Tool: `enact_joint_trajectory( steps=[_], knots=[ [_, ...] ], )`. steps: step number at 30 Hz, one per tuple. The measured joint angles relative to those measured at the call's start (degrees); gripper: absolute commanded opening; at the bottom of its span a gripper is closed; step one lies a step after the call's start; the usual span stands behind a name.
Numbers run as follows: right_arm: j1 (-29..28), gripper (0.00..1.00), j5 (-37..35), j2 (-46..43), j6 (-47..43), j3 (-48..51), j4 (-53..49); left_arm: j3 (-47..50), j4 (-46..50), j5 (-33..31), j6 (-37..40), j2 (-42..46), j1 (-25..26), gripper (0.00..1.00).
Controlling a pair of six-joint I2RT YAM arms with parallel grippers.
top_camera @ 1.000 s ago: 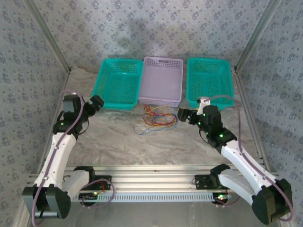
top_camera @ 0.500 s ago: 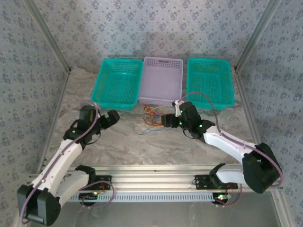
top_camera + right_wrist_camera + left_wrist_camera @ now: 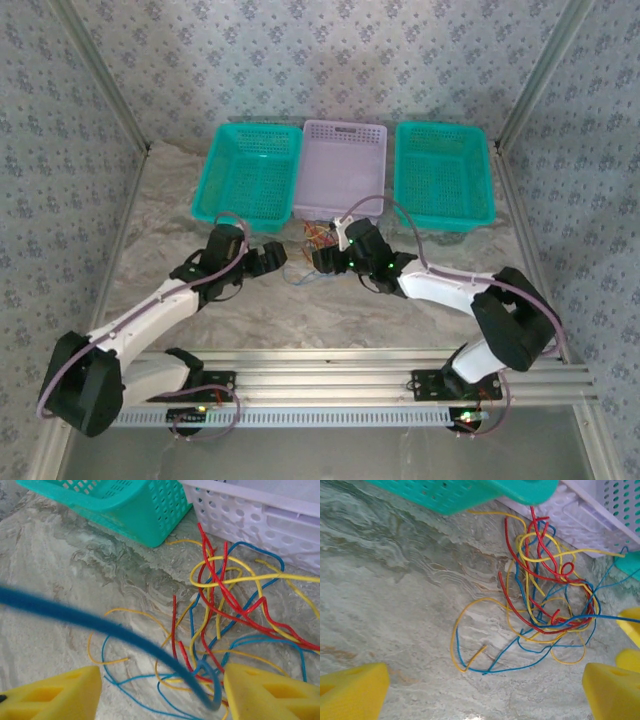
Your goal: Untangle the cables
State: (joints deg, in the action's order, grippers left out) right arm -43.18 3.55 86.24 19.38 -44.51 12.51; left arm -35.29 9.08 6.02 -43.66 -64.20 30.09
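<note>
Left gripper (image 3: 485, 692) hung released at the left of the cables (image 3: 545, 595); right gripper (image 3: 160, 695), jaws apart (not clenched), straddled a blue cable (image 3: 100, 623), seemingly to draw it free.

Soft even light, faint shadows on the worktop (image 3: 330, 310), near blue cable (image 3: 75, 617) blurred, perhaps slight overhead haze.

No legible txt, labels, brands or nos. on baskets (image 3: 250, 180), desk (image 3: 330, 310) or wall covering (image 3: 330, 60), just floral print
</note>
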Motion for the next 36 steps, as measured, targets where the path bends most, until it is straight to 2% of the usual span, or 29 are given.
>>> enact_joint_trajectory(
  steps=[5,14,21,36],
  knots=[
    [0.0,0.53,-1.62,2.34,-0.96,-1.46,1.73,0.22,-2.91,0.0,-0.37,-3.8,2.8,0.99],
    [0.42,0.21,-2.03,4.59,-0.68,-2.69,4.09,0.2,-6.56,-0.04,-0.63,-11.43,5.53,0.99],
    [1.57,0.0,-1.18,4.59,-0.42,-3.02,4.42,-0.81,-7.28,-0.04,-0.59,-16.76,7.13,0.99],
    [1.57,0.0,2.49,0.44,0.35,-3.28,3.54,-2.51,-8.74,-0.44,-1.05,-17.99,7.43,0.96]
  ],
)
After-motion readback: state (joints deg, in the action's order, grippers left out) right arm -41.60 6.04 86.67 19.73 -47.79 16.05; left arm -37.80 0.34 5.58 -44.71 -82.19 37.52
